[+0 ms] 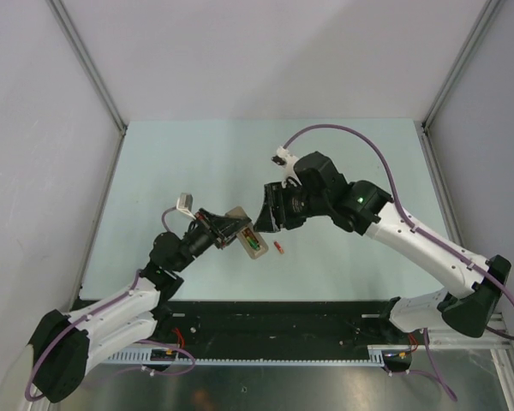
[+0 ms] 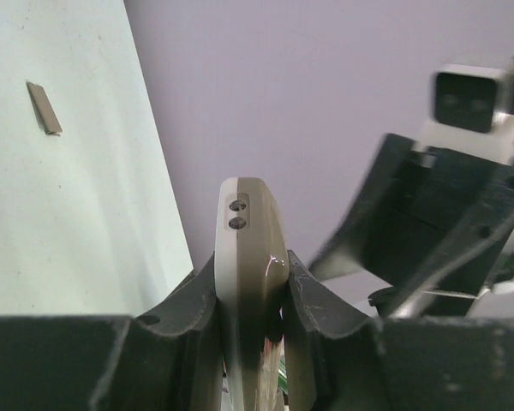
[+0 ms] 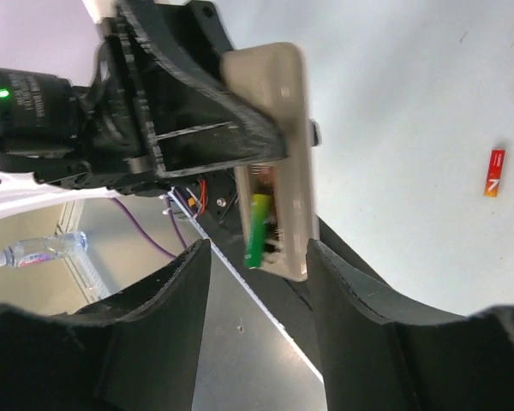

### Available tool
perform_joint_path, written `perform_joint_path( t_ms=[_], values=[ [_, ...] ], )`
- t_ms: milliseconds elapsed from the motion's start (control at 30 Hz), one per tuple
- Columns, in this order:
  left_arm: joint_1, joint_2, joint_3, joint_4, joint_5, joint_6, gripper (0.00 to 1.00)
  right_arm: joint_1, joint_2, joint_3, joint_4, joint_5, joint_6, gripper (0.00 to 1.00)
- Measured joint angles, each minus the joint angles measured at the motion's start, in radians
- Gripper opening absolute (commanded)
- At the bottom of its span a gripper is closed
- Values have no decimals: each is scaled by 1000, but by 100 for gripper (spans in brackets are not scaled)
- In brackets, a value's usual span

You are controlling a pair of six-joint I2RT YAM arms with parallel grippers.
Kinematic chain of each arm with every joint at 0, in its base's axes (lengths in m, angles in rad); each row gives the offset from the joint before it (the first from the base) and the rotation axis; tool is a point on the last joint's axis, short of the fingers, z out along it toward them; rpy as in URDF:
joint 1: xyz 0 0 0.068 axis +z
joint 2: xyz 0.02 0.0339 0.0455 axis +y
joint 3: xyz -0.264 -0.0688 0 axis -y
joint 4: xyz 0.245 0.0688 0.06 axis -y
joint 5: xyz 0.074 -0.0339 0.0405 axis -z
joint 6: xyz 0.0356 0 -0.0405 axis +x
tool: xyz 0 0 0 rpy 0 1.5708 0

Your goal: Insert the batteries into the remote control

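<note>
The remote [image 1: 240,219] is not on the table [image 1: 197,154]. It hangs in the air over the near middle of it, clamped by its long sides in the left gripper [image 2: 252,287], whose jaws are tight on the body. I think it is held up like this, with the open battery bay turned outward, so that the other arm can reach the bay without obstruction.

In the bay sits the green battery [image 3: 257,227]. Its lower end stays inside the bay, short of the end of the remote.

The right gripper [image 3: 259,257] comes to the remote from about 2 o'clock in the top view. Its jaws stand apart, still short of the remote, and they pinch nothing. This position looks suited to push the battery home, or to take it again.

The red battery [image 1: 279,247] lies alone on the table at about 4 o'clock from the remote, near to it, probably waiting as the next one.

The grey cover [image 2: 44,107] lies flat on the table, well apart, at 10 o'clock in the left wrist view, out of the way until the bay is full.
</note>
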Motion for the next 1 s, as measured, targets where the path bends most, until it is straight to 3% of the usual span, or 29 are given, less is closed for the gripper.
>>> perform_joint_path(
  t_ms=[167, 467, 733, 1000],
  values=[
    [0, 11, 12, -26, -17, 18, 0, 99, 47, 180, -162, 150, -71, 43],
    [0, 16, 50, -80, -36, 63, 0, 186, 125, 234, -334, 294, -116, 42],
    [0, 10, 55, -117, -39, 85, 0, 208, 150, 240, -358, 344, -130, 52],
    [0, 1, 55, -132, -38, 94, 0, 211, 183, 265, -353, 352, -135, 50]
  ],
)
